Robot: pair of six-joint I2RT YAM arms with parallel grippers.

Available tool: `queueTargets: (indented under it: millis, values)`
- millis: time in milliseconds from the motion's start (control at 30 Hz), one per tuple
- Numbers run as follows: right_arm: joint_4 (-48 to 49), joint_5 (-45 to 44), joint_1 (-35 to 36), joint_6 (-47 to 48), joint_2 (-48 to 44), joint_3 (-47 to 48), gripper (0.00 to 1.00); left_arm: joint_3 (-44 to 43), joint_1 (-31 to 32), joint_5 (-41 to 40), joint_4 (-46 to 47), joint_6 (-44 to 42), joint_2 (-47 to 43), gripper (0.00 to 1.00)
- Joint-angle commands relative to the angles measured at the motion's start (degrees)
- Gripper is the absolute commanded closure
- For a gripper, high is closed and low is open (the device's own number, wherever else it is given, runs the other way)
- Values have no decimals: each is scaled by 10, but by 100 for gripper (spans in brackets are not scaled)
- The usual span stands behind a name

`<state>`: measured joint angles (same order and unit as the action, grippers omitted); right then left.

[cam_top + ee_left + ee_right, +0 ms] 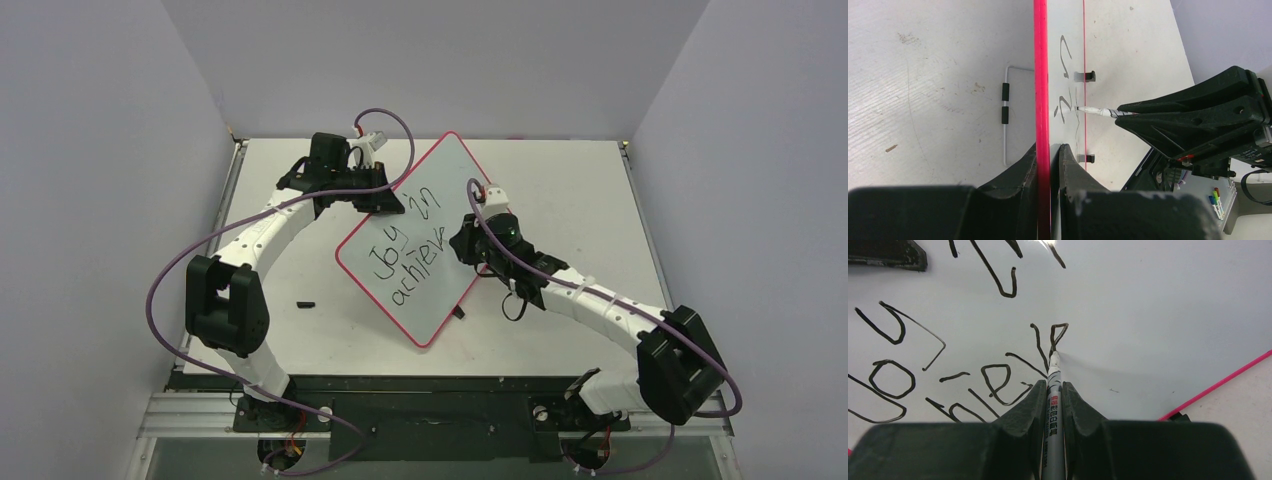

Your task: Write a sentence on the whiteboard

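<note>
Writing the sentence (405, 250), mid-word: right claw (1050, 390), at 3 o'clock of the whiteboard (450, 190) lying mid-way on the worktop (600, 200), pinches the marker (1053, 405); left claw (1048, 148) clamps the 11 o'clock rim. Next, probably: remaining letters, with steady tip contact.

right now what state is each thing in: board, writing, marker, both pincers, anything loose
whiteboard: set cornerwise on the table, held by its red rim
sentence: unfinished, reads "Joy in achiev", Joy underlined
marker: uncapped, tip on the whiteboard at the next letter
left pincer: shut on the whiteboard
right pincer: shut on the marker
black piece: lying loose on the table, left of the whiteboard
</note>
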<state>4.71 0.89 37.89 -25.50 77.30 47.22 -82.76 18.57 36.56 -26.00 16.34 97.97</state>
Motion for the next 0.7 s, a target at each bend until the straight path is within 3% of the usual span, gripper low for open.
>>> queueTargets:
  millis: [0, 200, 667]
  values:
    - [3, 16, 7, -11, -19, -24, 100, 0, 30, -68, 6, -91, 11, 100]
    - [-6, -5, 5, -9, -20, -26, 100, 1, 33, -69, 5, -93, 10, 100]
    - [-45, -37, -13, 17, 17, 73, 100, 1, 34, -73, 3, -96, 7, 100]
